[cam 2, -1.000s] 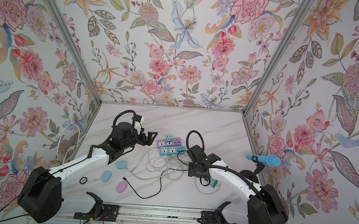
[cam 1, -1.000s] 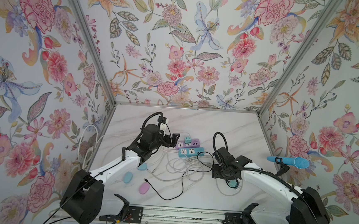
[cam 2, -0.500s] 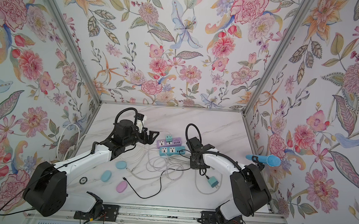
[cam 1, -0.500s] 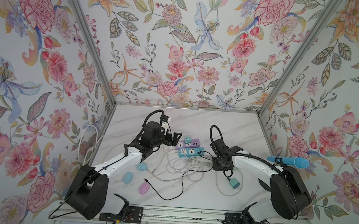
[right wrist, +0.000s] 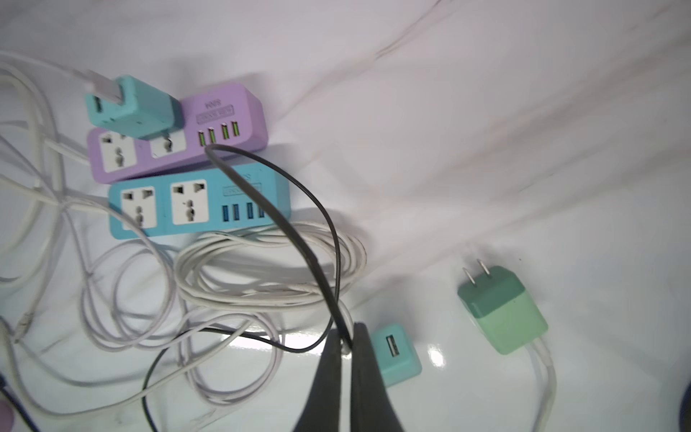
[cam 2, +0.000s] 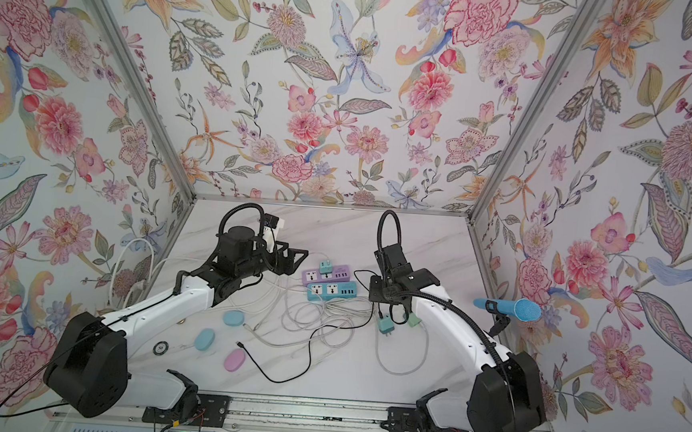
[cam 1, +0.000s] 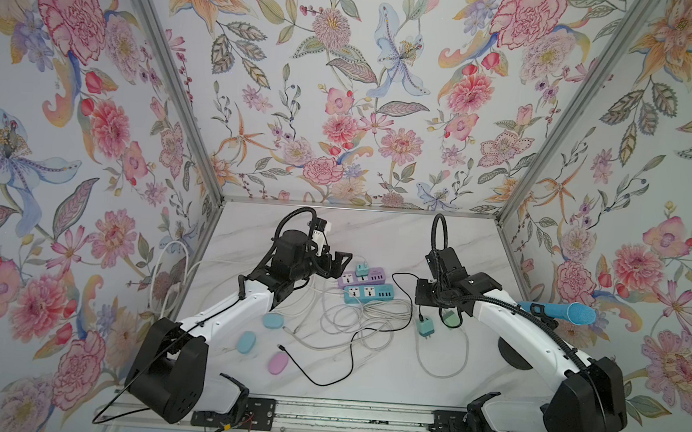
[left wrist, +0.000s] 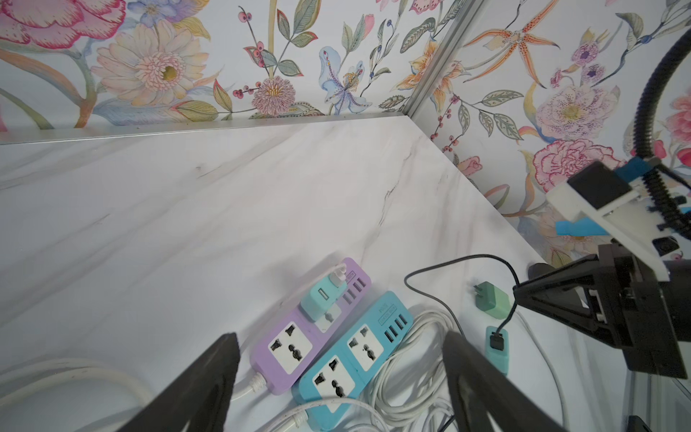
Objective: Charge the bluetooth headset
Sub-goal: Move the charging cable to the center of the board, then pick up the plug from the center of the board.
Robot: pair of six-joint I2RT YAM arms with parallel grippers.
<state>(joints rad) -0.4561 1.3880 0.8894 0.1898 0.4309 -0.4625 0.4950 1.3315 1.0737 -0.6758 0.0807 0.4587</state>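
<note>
Near free end of black cable [right wrist: 278,224], pink headset case [cam 1: 278,363] lay loose: small, light, smooth, prob. slippery; pinch across narrow sides. Cable thin, floppy; right gripper [right wrist: 347,331] clamped on it. Left gripper [left wrist: 342,336] stood apart, empty, beside purple power strip [left wrist: 359,351].

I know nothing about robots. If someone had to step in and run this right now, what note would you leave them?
Left gripper: open, empty, hovering beside the purple power strip.
Right gripper: shut on the black cable, just above the loose teal adapter.
The cable's small end lies free near the pink case; two blue cases sit alongside.
Done: cable gripped.
To do: probably plug the adapter into a strip, and the small end into the headset case.
</note>
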